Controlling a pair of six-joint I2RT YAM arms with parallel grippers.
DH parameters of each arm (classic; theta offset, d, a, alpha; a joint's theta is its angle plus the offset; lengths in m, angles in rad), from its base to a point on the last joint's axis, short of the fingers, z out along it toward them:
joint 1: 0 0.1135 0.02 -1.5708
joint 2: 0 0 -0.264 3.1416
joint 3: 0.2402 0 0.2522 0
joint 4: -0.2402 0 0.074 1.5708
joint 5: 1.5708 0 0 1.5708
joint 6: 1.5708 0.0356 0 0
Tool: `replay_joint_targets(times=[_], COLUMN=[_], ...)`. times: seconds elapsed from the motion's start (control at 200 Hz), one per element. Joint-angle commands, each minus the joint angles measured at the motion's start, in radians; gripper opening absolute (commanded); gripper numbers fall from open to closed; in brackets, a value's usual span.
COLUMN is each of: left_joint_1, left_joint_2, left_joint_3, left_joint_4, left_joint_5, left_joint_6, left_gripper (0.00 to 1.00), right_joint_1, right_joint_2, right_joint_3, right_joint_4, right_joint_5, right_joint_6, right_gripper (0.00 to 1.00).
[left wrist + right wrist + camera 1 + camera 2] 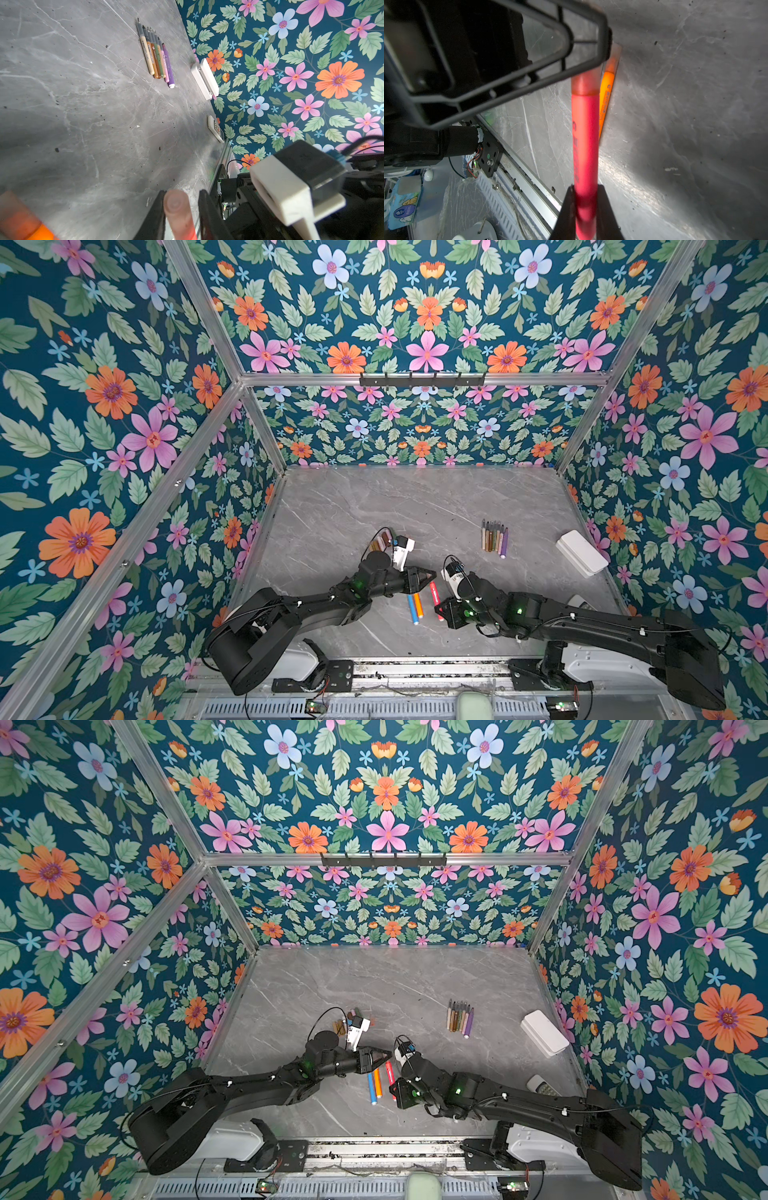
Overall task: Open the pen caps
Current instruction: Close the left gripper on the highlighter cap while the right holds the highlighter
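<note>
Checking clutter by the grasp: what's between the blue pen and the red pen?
The orange pen, right beside the blue pen, with a gap to the red pen. Both top views show it.

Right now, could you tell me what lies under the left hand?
The orange pen and blue pen lie on the table beneath the left hand, which covers their far ends.

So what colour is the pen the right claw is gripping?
Red pen, translucent pinkish cap; clearest in the right wrist view.
</note>
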Motion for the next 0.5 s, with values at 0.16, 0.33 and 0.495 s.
replay_joint_targets(times=[0.16,0.33,0.495], left_joint_1=[-0.008,-0.015,-0.018], left_joint_2=[0.005,0.020,0.034], left_joint_3=[0.015,0.020,0.025], left_joint_4=[0.032,0.041,0.046], left_joint_5=[0.019,0.022,0.026], left_joint_6=[0.002,-0.004,-0.005], left_gripper=[0.27,0.27,0.27], right_joint_1=[0.000,0.000,0.001], right_joint_2=[-0.006,-0.008,-0.014], right_joint_3=[0.009,0.006,-0.001], right_joint_4=[-0.003,-0.003,-0.003], right_joint_5=[0.010,0.012,0.018], right_joint_6=[-0.011,-0.011,-0.008], right_gripper=[0.00,0.00,0.00])
